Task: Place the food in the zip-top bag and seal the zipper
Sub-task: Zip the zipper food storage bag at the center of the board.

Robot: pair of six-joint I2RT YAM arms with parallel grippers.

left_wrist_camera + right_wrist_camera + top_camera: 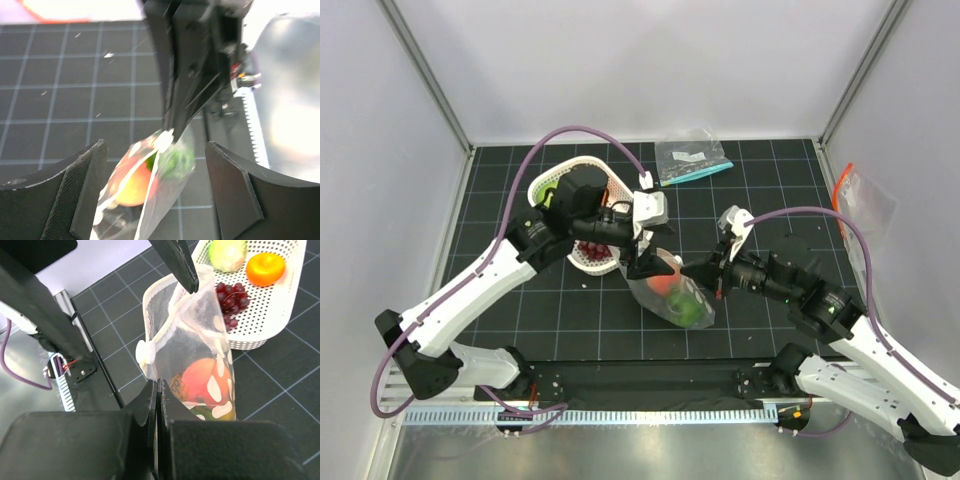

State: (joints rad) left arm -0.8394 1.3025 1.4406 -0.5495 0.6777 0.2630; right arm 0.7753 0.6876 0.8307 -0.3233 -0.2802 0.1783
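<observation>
The zip-top bag is sitting between the two grippers, a little toward the near edge from the middle of the table. A red-orange fruit and a green piece are showing through its dotted plastic. The right gripper is pinching the bag's edge, its fingers pressed flat together on the film. The left gripper is hanging over the bag with its jaws spread wide, the bag in the gap and neither pad touching it. Just toward the back-left corner, the white basket is holding purple grapes, an orange fruit and a pale green piece. A small teal-strip bag is lying at the back edge, and an orange-strip bag is lying at the right edge.
</observation>
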